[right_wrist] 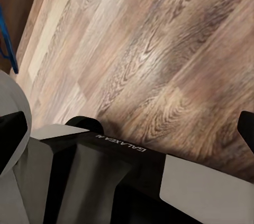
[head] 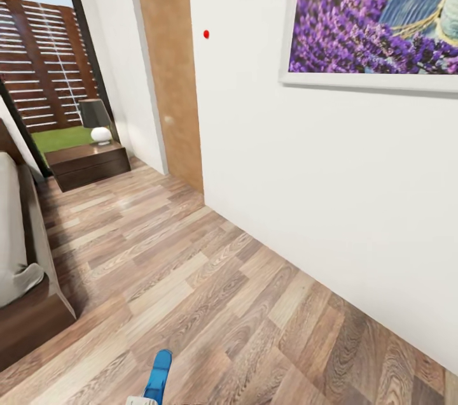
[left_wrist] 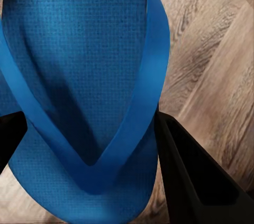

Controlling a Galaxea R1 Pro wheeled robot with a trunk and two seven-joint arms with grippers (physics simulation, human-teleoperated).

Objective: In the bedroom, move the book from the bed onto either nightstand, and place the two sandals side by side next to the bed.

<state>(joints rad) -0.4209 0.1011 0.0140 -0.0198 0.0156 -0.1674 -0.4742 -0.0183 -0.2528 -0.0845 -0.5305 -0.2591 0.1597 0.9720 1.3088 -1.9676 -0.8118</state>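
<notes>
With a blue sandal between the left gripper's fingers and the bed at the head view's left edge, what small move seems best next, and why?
Probably turn toward the bed and carry the sandal nearer its side. The left gripper has its fingers on either side of the sandal, above bare wooden floor, and the other sandal isn't located yet.

Looking like a bedroom in a home; showing a low bed [head: 22,252] with a pale mattress, a dark nightstand [head: 89,163] carrying a shaded lamp [head: 97,120], wood-plank flooring [head: 210,290], a framed lavender picture [head: 375,10] hanging on the white wall [head: 318,201].
</notes>
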